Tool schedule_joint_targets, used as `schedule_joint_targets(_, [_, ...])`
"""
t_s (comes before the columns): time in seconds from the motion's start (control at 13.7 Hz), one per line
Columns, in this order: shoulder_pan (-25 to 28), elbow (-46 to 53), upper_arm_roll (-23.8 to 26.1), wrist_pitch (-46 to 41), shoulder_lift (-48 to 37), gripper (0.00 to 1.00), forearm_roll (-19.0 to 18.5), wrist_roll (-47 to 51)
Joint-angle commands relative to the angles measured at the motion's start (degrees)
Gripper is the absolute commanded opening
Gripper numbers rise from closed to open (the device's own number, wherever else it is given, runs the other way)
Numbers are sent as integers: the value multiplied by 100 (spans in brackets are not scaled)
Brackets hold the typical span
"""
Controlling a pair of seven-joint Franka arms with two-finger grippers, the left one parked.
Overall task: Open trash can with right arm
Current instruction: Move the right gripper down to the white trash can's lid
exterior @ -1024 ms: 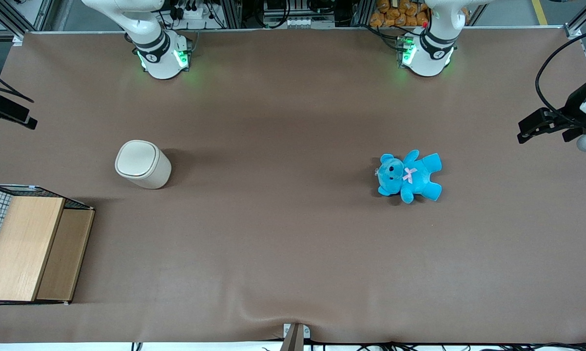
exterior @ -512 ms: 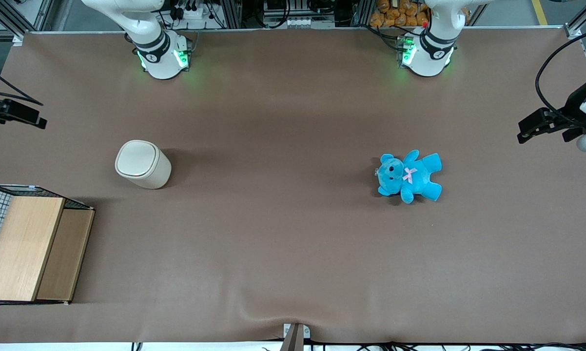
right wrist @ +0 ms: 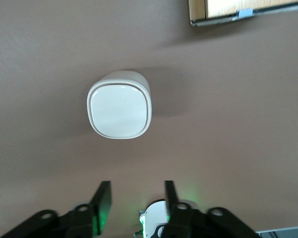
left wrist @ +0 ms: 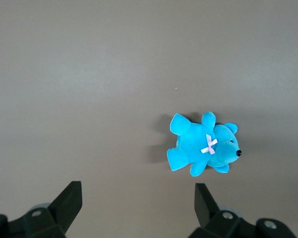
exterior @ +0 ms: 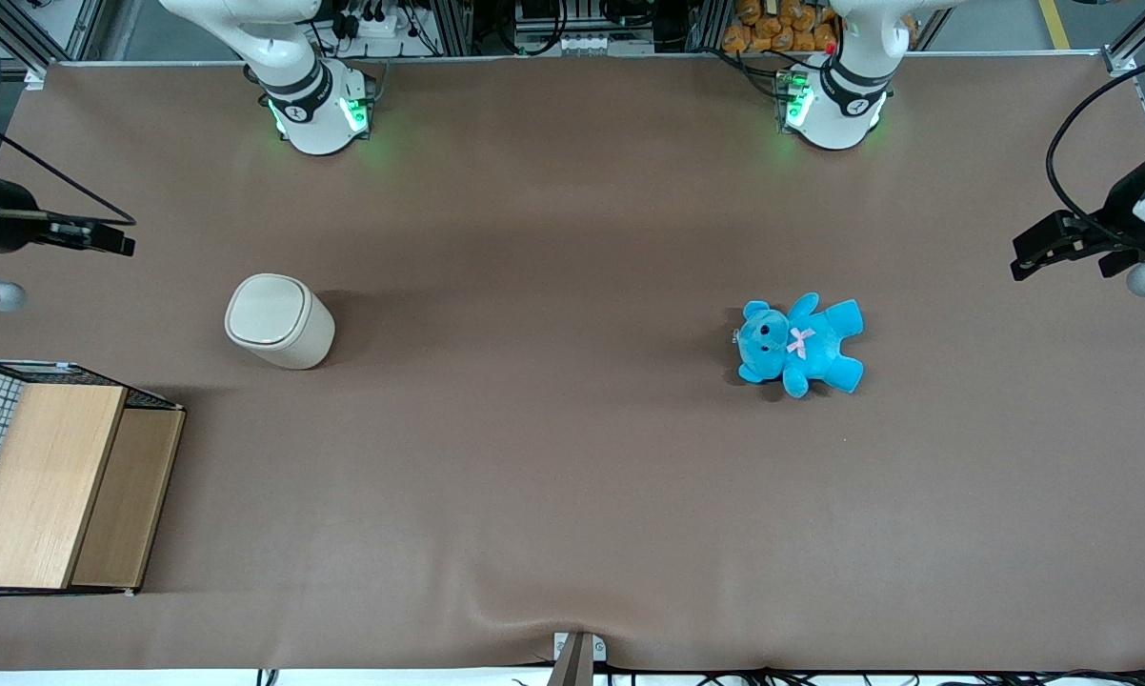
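Note:
The cream-beige trash can (exterior: pixel 280 322) stands upright on the brown table with its rounded-square flip lid shut. It also shows in the right wrist view (right wrist: pixel 120 105), seen from above. My right gripper (exterior: pixel 120 243) hangs above the table at the working arm's end. It is apart from the can and a little farther from the front camera than it. In the right wrist view the gripper (right wrist: pixel 136 186) is open and empty, its two black fingers well apart.
A light wooden box with a wire-mesh side (exterior: pixel 58 486) stands nearer the front camera than the can; its corner shows in the right wrist view (right wrist: pixel 238 10). A blue teddy bear (exterior: pixel 799 345) lies toward the parked arm's end, also in the left wrist view (left wrist: pixel 203 148).
My right gripper has come in from the table's end toward the trash can, and more of the arm now shows. The can, bear and box have not moved.

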Motion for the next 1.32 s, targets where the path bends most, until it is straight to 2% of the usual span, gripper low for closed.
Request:
schedule_joint_targets(0.0, [66,-589,-3,257,-196,0,83,201])
schedule_joint_targets(0.22, [49,-1510,-3,959,-406,0,100,218])
schedule_joint_targets(0.44, [75,-2785,-3,2172,-864,0,92,201])
schedule_joint_targets(0.88, [92,-3789,-3,3904,-777,0,92,201])
schedule_joint_targets(1.24, [92,-3869,5,4477,-373,0,92,218])
